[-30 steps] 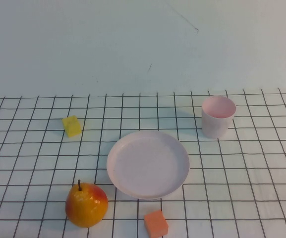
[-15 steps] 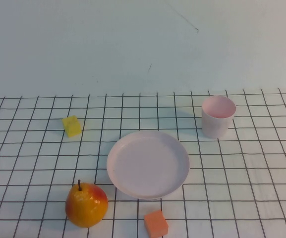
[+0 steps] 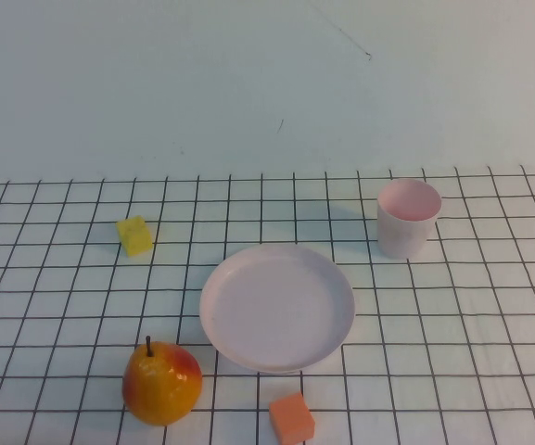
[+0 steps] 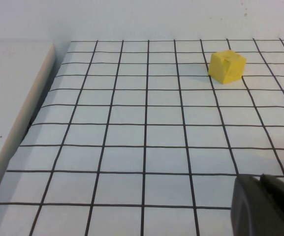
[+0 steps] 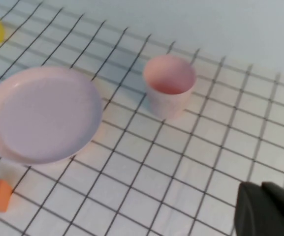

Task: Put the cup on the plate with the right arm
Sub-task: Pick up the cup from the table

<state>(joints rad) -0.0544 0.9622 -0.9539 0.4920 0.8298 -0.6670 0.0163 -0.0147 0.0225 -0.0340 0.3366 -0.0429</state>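
Cup (image 3: 408, 218) upright beside plate (image 3: 277, 306), untouched (left gripper (image 4: 265, 206), right gripper (image 5: 267, 210): finger opening indiscernible).

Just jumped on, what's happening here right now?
Nothing is being handled yet. The cup stands upright on the gridded table, apart from the empty plate and on its far right side. Neither arm shows in the high view. Only a dark tip of the left gripper and the right gripper shows in each wrist view, both away from the cup. A pear, a yellow block and an orange block sit untouched.
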